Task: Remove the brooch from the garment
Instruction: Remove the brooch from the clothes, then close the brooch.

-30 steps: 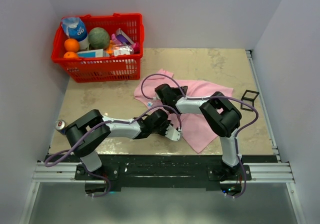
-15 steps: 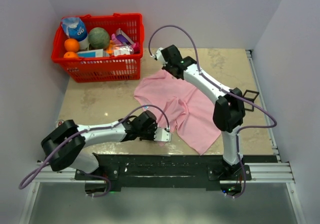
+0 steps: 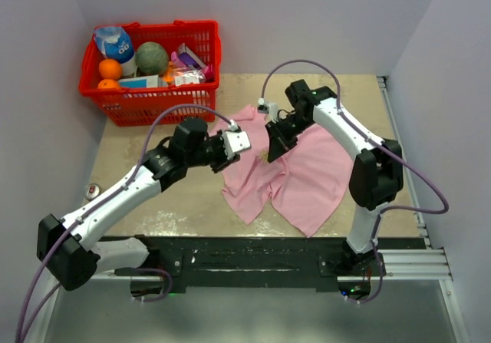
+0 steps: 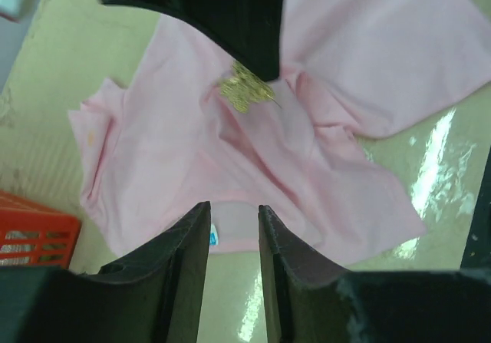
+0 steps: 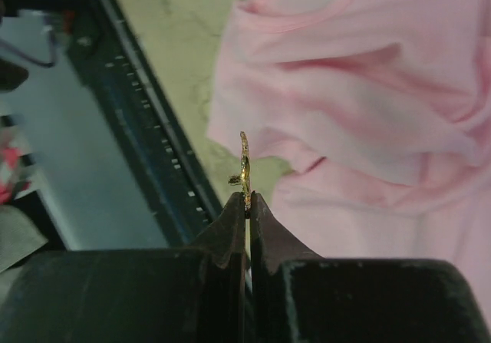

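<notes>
The garment (image 3: 303, 176), a pale pink T-shirt, lies crumpled in the middle of the table. My right gripper (image 3: 271, 153) hovers over its upper left part, shut on the brooch (image 5: 245, 166), a small gold cluster that sticks up edge-on from the fingertips. In the left wrist view the brooch (image 4: 244, 91) shows just under the right gripper's black tip, over the pink cloth; whether it touches the cloth I cannot tell. My left gripper (image 3: 242, 144) hangs open above the shirt's left edge, and only the collar and a small tag (image 4: 213, 237) show in the gap.
A red basket (image 3: 157, 107) of groceries stands at the back left corner. A small round thing (image 3: 93, 192) lies at the table's left edge. Walls close in on both sides, and the black rail runs along the near edge.
My left arm swung from the near edge up to the shirt's left side and its jaws opened. My right gripper came from the shirt's back edge to over its middle. The shirt lies differently.
</notes>
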Robot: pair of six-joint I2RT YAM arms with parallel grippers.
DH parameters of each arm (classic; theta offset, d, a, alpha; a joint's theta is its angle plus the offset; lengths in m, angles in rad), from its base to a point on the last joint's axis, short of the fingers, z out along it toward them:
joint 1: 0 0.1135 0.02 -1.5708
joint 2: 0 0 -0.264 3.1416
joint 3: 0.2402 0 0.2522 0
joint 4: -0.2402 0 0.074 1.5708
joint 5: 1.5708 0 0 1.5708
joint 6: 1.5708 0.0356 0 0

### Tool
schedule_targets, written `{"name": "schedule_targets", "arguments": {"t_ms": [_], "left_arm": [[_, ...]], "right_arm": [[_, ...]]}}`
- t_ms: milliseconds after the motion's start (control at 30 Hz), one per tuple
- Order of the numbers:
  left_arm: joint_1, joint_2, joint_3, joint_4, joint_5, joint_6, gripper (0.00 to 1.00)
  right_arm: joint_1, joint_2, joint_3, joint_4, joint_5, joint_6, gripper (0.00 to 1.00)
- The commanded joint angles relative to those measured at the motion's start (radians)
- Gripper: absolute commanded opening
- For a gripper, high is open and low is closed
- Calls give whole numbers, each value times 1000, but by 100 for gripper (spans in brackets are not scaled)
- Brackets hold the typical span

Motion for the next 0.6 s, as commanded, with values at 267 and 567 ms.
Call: {"name": "schedule_targets", "arguments": {"t_ms": [267, 567], "left_arm": [[215, 92, -103, 57, 452, -346, 23], [215, 238, -185, 317, 643, -596, 0]], "right_arm": [[-66, 240, -91, -119, -507, -95, 0], [-66, 191, -134, -70, -594, -20, 0]]}}
